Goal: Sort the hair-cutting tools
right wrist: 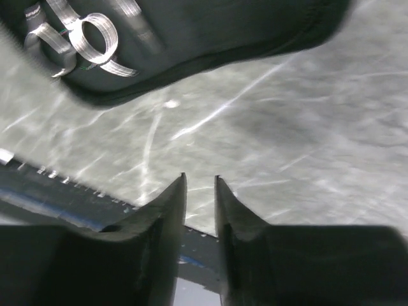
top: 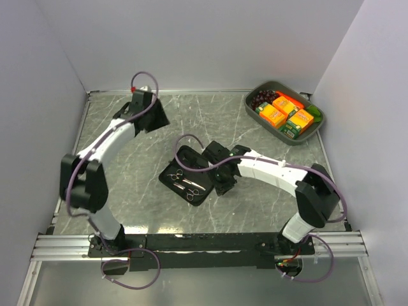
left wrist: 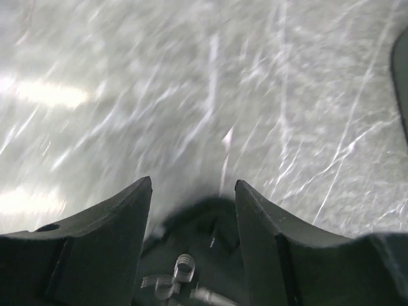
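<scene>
A flat black case (top: 187,174) lies open mid-table with two silver ring-handled scissors in it, one (top: 176,175) beside the other (top: 190,187). I cannot make out the black hair clips. My right gripper (top: 224,186) hangs just right of the case, its jaws a narrow gap apart and empty. In the right wrist view the gripper (right wrist: 199,178) is over bare table, with the scissors' rings (right wrist: 94,38) on the case (right wrist: 217,32) at the top. My left gripper (top: 157,118) is open and empty at the far left, and in its wrist view (left wrist: 193,182) the case with the scissors' rings shows between its fingertips.
A grey bin (top: 317,129) with orange boxes and dark grapes stands at the back right. Side walls close in the marble table. The table's front edge and the dark rail (right wrist: 38,191) show in the right wrist view. A dark edge (left wrist: 401,83) shows at the right of the left wrist view.
</scene>
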`<action>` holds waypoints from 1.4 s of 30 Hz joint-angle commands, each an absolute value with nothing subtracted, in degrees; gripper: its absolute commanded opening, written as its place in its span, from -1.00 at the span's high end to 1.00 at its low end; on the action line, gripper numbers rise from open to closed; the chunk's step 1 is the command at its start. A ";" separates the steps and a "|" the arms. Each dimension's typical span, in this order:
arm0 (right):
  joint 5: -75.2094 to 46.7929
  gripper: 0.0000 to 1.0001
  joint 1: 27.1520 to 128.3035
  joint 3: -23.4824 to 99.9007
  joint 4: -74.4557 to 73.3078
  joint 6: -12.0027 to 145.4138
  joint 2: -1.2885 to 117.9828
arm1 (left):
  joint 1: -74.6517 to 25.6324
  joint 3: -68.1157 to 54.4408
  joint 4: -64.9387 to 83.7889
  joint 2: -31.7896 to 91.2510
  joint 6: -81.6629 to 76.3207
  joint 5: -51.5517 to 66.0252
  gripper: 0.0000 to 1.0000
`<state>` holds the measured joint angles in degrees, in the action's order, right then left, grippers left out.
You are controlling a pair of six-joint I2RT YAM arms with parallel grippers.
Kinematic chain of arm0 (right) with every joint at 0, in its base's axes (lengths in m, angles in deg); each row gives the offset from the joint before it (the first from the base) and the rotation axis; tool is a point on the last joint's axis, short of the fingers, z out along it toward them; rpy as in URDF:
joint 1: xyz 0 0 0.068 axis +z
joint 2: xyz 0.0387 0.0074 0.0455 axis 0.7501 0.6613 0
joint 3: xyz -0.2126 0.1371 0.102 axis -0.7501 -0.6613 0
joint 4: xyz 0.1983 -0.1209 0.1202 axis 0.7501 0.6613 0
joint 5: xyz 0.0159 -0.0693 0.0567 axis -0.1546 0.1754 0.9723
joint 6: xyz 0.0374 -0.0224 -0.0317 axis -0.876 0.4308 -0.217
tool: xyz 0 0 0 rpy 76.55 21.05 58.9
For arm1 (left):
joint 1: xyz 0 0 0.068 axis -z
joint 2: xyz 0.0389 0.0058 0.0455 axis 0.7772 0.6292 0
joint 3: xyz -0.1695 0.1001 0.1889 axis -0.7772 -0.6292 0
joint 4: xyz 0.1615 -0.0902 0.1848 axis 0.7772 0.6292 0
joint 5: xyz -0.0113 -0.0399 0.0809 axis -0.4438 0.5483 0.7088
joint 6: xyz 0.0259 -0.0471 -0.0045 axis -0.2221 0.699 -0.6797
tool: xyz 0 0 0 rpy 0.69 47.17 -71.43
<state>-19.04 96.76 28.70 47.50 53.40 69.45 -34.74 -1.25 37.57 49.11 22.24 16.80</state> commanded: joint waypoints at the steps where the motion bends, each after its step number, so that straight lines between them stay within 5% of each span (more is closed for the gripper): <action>1: -12.01 0.81 101.15 26.56 42.69 56.02 64.63 | -34.75 8.32 33.95 60.72 16.69 8.75 -0.17; 3: -12.09 1.00 103.96 27.87 43.30 58.13 65.94 | -34.66 11.07 31.93 66.52 16.51 0.96 -0.16; 16: -7.96 1.00 114.61 40.61 39.35 63.85 81.31 | -27.63 17.06 18.74 81.06 14.41 -25.19 -0.14; 42: -20.97 1.00 110.05 27.44 29.42 58.06 86.87 | -23.06 -0.16 34.47 67.98 14.22 10.40 -0.17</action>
<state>-13.03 113.33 31.87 27.56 58.84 85.43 -23.11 2.49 31.56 71.38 13.10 4.47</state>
